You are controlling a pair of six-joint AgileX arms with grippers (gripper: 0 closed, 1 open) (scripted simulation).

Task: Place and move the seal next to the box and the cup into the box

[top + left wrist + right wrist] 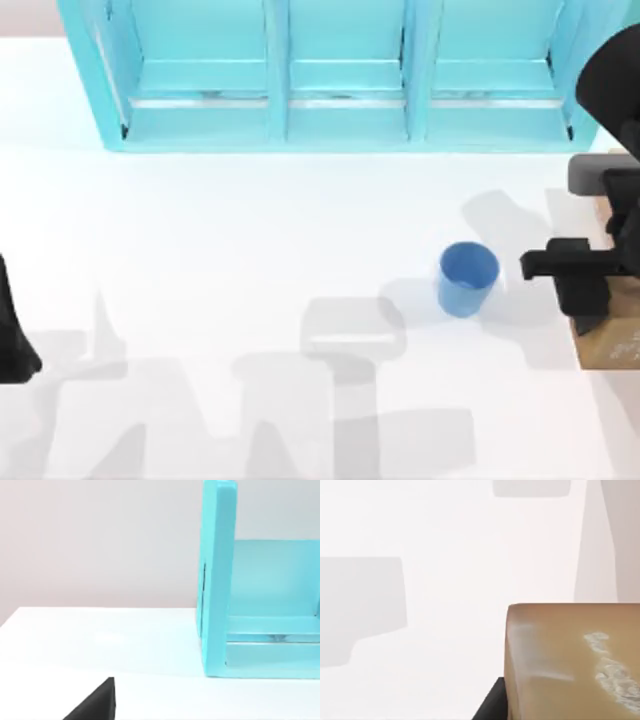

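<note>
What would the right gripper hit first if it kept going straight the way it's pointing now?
Probably the brown block or the table right under it: the right gripper points down at the table, with the block at its fingers.

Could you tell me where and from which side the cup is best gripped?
I'd take the cup from straight above, one finger inside and one outside its rim. It stands upright with its mouth open and bare table all round, and its round, handle-less wall gives no better hold. The right gripper, over the brown block at the table's right edge, is the nearer one.
</note>
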